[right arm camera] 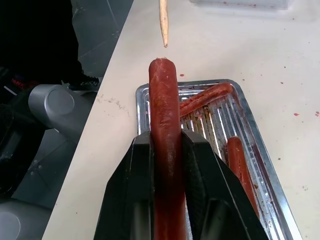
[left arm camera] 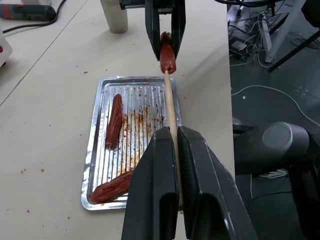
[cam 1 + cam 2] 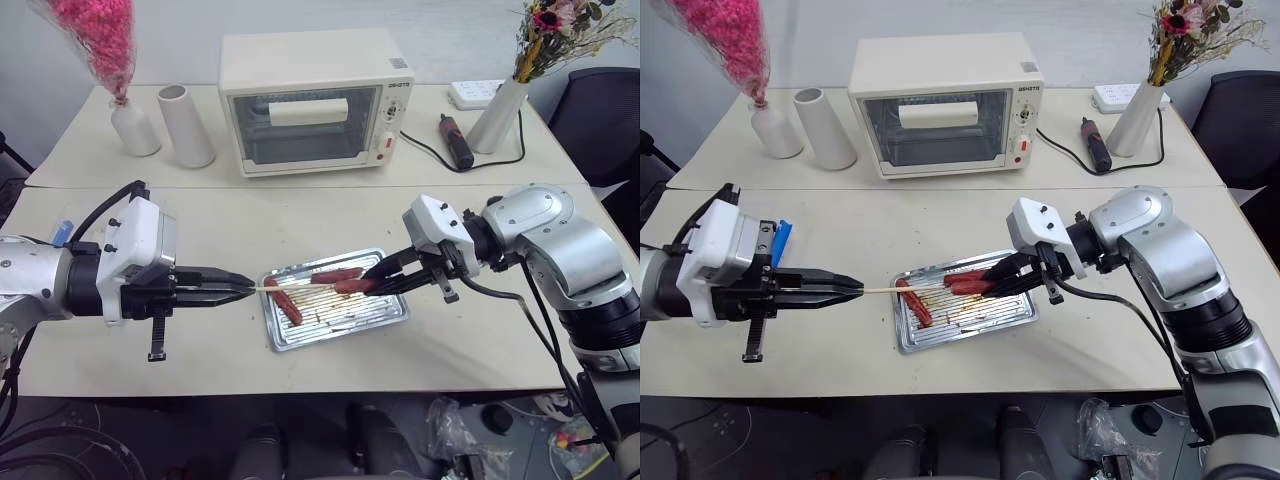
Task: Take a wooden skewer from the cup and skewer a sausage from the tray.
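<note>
Pinching the wooden skewer between closed fingers, our left gripper aimed its tip at the sausage. Our right gripper clamped that sausage above the tray (two more lay inside); tip and sausage stood just apart.

A cream toaster oven stands at the back of the table, door shut. Beside it stands a white cylinder vase, then a white bottle vase with pink flowers. On the oven's other side lie a black-and-red tool with its cable, a power strip, and a tilted white vase of dried flowers.
</note>
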Motion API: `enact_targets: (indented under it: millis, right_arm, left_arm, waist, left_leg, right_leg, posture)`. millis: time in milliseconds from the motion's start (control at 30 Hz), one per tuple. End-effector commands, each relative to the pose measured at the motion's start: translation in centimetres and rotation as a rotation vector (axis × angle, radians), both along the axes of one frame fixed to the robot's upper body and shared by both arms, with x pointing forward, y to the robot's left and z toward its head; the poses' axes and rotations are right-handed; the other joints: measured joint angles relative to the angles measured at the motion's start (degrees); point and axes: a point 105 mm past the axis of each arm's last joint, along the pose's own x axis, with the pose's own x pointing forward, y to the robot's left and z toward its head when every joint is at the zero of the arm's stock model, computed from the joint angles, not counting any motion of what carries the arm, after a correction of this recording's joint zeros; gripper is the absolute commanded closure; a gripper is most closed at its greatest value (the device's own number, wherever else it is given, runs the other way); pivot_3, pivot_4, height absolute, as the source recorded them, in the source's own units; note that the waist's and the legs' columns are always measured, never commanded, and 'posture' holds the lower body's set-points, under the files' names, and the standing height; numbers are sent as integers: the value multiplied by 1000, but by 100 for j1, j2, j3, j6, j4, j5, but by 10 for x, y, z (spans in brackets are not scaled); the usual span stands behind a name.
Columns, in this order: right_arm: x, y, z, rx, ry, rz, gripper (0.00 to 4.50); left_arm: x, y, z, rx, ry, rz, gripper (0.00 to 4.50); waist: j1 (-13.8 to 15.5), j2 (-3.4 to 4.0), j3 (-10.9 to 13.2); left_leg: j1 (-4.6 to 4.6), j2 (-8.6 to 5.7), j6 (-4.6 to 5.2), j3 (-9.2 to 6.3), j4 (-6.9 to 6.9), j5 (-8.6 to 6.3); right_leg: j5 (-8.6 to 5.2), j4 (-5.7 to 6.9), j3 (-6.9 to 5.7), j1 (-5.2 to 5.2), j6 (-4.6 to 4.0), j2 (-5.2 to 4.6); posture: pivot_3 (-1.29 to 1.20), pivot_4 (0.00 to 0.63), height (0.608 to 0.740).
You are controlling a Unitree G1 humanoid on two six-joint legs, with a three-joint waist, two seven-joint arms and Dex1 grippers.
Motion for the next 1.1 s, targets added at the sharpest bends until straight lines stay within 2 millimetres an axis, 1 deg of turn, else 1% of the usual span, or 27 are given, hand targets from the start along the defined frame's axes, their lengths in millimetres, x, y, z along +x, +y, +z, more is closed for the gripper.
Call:
enact_targets:
  millis: [33,467,800,1100]
  right_arm:
    - [-5,3,9,26,-22,20,3764]
    - [-12,12,21,65,-19,38,3764]
    - [-2,3,13,36,-29,-3,3764]
    - [0,4,14,39,-37,0,3764]
  left_arm:
    - [-3,-4,5,6,-38,-18,4500]
    - [0,-6,5,5,-42,-23,4500]
    - [1,0,8,19,-50,-9,4500]
    - [1,0,7,25,-54,-4,4500]
  waist:
    - [3,0,0]
    - [1,0,0]
    - [2,0,0]
    - [1,0,0]
  left_leg:
    - [0,0,0,0,0,0]
    - [0,0,0,-1,1,0]
    - [0,0,0,1,1,0]
    - [0,0,0,3,1,0]
  right_leg:
    - [0,1,0,0,0,0]
    - [0,4,0,0,0,0]
    - [0,4,0,0,0,0]
    - [0,4,0,0,0,1]
  posture:
    - [0,150,740]
    - [0,150,740]
    - [0,150,740]
    - [0,150,740]
